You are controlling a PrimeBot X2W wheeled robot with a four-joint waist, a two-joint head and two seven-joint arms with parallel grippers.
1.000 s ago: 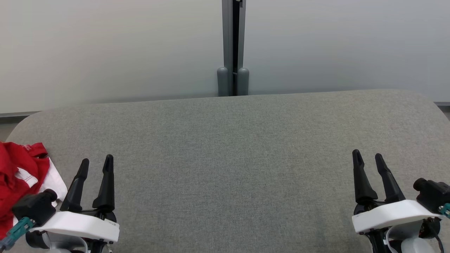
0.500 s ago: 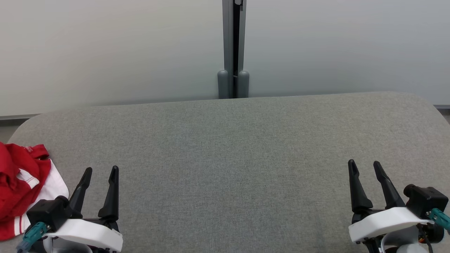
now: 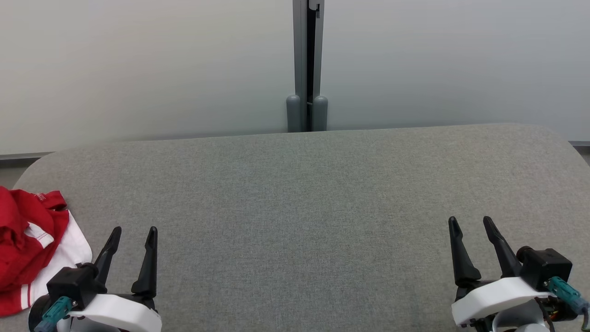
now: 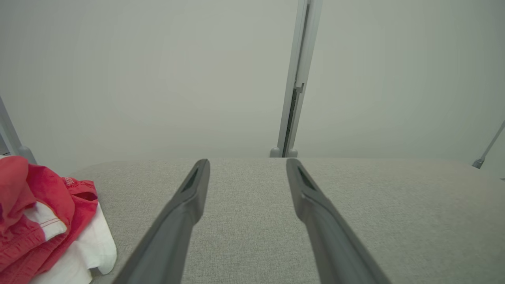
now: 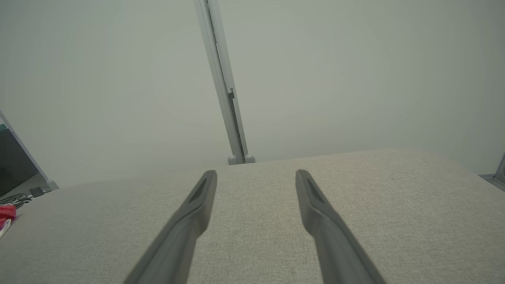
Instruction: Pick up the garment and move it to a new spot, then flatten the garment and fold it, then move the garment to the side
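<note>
Pale grey partition wall (image 3: 138,69) at the back, with a grey post (image 3: 307,64) at 12 o'clock where two panels meet. The grey fabric-covered surface (image 3: 299,193) spans nearly the full width. Its far edge runs along the wall foot, and the corners round off at 10 and 2 o'clock.

Left to right:
- Garment (image 3: 27,244): red and white, in a crumpled heap at 8 o'clock, hard by the surface's left edge and partly cut off by the frame. The red is bunched on top, and a flat white flap spreads out toward the left hand.
- Left hand (image 3: 135,229): at 7 o'clock, just right of the garment, tips pointing to 12. Its fingers (image 4: 185,205) are spread wide with nothing between them. The left wrist view puts the cloth off at 8 o'clock, clear of both fingers, so there's no contact with the garment. Can't tell whether the hand is resting on the surface or held above it.
- Middle: bare fabric from the left hand across to the right, and up to the far edge. That's a wide stretch to work in.
- Right hand (image 3: 470,219): at 5 o'clock, tips leaning slightly toward 11. Fingers are apart and it holds nothing, with only fabric ahead of it in the right wrist view. It is well apart from the garment.
- Right edge: the surface curves away at 2 to 3 o'clock, not far beyond the right hand.
</note>
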